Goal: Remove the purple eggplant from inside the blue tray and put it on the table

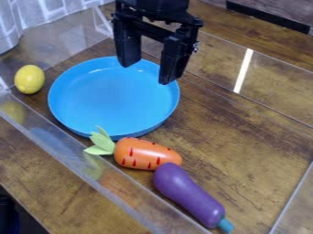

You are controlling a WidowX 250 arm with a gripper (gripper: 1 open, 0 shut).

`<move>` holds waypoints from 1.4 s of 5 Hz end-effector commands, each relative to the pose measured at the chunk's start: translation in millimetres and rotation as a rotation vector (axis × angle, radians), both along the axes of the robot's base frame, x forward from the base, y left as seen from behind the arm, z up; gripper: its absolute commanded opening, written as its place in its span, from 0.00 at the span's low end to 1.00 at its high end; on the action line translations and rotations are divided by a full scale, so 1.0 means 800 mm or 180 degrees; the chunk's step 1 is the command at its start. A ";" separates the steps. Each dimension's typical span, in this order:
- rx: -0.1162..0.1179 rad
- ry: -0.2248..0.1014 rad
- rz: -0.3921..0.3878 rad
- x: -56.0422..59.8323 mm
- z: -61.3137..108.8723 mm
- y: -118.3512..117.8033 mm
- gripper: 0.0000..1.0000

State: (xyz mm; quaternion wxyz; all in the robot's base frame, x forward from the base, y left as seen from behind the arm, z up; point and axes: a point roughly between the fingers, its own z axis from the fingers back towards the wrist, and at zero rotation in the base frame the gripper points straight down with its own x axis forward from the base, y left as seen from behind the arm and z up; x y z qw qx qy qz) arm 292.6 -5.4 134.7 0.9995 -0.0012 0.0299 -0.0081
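The purple eggplant (188,194) lies on the dark wooden table (251,119) near the front edge, right of the orange carrot, its teal stem end pointing to the lower right. It is outside the blue tray (113,96), which sits left of centre with nothing in it. My gripper (152,66) hangs above the tray's far right rim, its two black fingers spread open and nothing between them. It is well away from the eggplant.
An orange carrot (145,154) with green leaves lies just in front of the tray. A yellow lemon (28,79) rests at the left, beside the tray. A clear plastic edge (73,151) runs along the table's front.
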 end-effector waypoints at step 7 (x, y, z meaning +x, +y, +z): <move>-0.0159 -0.0205 0.1010 -0.038 -0.099 -0.067 1.00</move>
